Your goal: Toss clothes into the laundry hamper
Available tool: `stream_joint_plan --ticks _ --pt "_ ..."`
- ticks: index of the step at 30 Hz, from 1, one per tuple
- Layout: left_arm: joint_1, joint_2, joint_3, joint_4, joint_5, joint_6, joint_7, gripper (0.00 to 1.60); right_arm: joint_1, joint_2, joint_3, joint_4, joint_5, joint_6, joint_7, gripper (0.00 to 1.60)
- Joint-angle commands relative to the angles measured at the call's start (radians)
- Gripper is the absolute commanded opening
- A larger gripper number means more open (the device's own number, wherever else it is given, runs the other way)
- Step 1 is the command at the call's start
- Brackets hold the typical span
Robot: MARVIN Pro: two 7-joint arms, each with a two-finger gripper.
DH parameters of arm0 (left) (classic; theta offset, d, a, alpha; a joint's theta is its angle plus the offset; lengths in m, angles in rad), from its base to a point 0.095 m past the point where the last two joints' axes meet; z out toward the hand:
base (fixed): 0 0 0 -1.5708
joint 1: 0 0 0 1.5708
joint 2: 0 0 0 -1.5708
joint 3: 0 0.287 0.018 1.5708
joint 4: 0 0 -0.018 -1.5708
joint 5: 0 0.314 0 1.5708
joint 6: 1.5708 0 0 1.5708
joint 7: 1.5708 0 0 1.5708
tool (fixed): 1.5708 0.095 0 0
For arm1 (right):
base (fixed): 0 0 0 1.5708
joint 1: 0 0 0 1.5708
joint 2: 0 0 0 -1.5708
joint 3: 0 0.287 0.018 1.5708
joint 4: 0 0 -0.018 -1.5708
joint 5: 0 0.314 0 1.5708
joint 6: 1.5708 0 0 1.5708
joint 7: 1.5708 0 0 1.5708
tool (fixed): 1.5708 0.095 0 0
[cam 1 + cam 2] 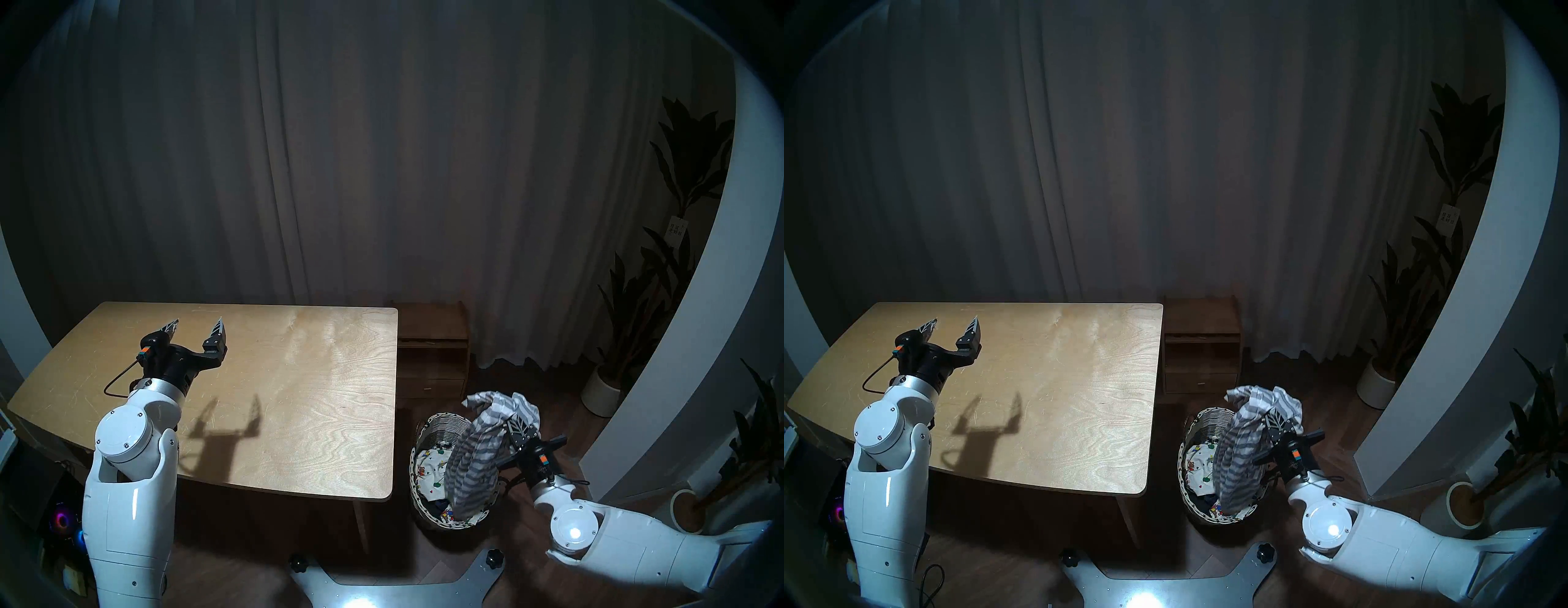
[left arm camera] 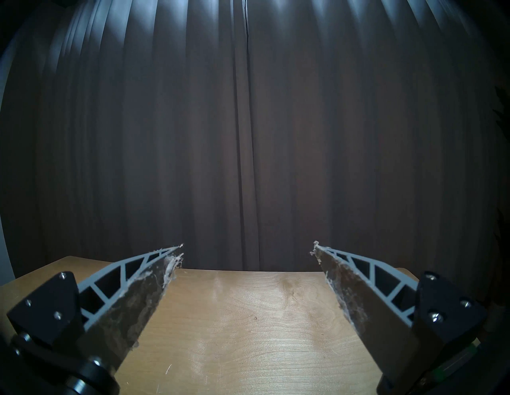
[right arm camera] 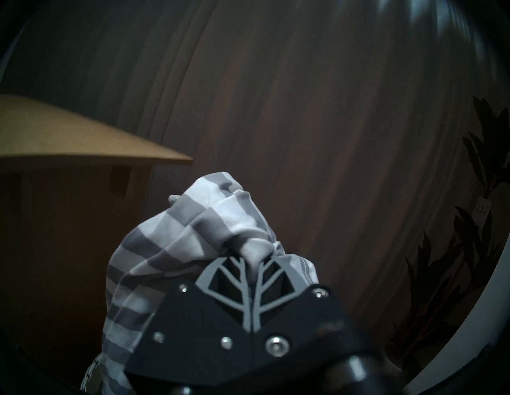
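hanging limp from the right gripper (image 1: 518, 426), its fingers pinched on a bunched fold, the striped garment (image 1: 475, 463) drapes over the hamper (image 1: 424, 429). soft, light; likely to snag the rim. left gripper (image 1: 196, 329) spread wide above the desk (image 1: 318, 403).

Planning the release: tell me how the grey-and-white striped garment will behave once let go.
Likely floppy: the striped garment hangs limp from the right pincer, bunched above it. Probably light. Its tail already droops into the woven hamper, so it should slump in, though folds might snag the rim.
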Motion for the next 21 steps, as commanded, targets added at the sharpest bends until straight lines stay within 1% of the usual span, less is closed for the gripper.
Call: stream_joint_plan --ticks 1,3,4,6,9,10,12,13,14,16,17,18,20,21 --pt "0.004 0.007 -0.013 -0.034 0.003 -0.008 -0.001 1.60 0.107 -0.109 -0.034 0.098 0.026 0.111 0.032 0.00" --pt "0.004 0.008 -0.014 -0.033 0.003 -0.007 -0.002 1.60 0.132 -0.141 -0.033 0.128 0.030 0.139 0.039 0.00" --pt "0.004 0.008 -0.015 -0.033 0.003 -0.006 -0.002 1.60 0.129 -0.142 -0.022 0.122 0.029 0.150 0.049 0.00" --pt "0.005 0.009 -0.016 -0.032 0.002 -0.005 -0.003 1.60 0.154 -0.173 -0.020 0.147 0.026 0.180 0.060 0.00" --pt "0.002 0.009 -0.014 -0.029 0.002 -0.004 -0.004 1.60 0.174 -0.199 -0.011 0.154 0.023 0.207 0.076 0.00" --pt "0.000 0.009 -0.013 -0.029 0.002 -0.003 -0.005 1.60 0.195 -0.222 -0.011 0.167 0.022 0.219 0.078 0.00" --pt "-0.002 0.009 -0.013 -0.030 0.002 -0.003 -0.005 1.60 0.207 -0.237 0.000 0.165 0.020 0.234 0.088 0.00" --pt "-0.003 0.009 -0.013 -0.030 0.003 -0.003 -0.006 1.60 0.226 -0.258 0.001 0.181 0.020 0.246 0.092 0.00" --pt "-0.003 0.009 -0.014 -0.031 0.003 -0.004 -0.005 1.60 0.221 -0.254 0.012 0.173 0.018 0.252 0.097 0.00" --pt "-0.003 0.009 -0.017 -0.032 0.004 -0.004 -0.004 1.60 0.245 -0.282 0.016 0.203 0.020 0.274 0.104 0.00" --pt "-0.002 0.009 -0.021 -0.032 0.004 -0.004 -0.002 1.60 0.293 -0.328 0.002 0.261 0.025 0.297 0.108 0.00" --pt "0.000 0.008 -0.025 -0.032 0.004 -0.004 -0.001 1.60 0.270 -0.311 0.014 0.256 0.021 0.300 0.115 0.00" --pt "0.003 0.009 -0.033 -0.030 0.006 -0.003 0.002 1.60 0.288 -0.332 0.009 0.307 0.027 0.318 0.120 0.00" --pt "0.003 0.009 -0.033 -0.030 0.006 -0.003 0.002 1.60 0.288 -0.332 0.009 0.307 0.027 0.318 0.120 0.00"
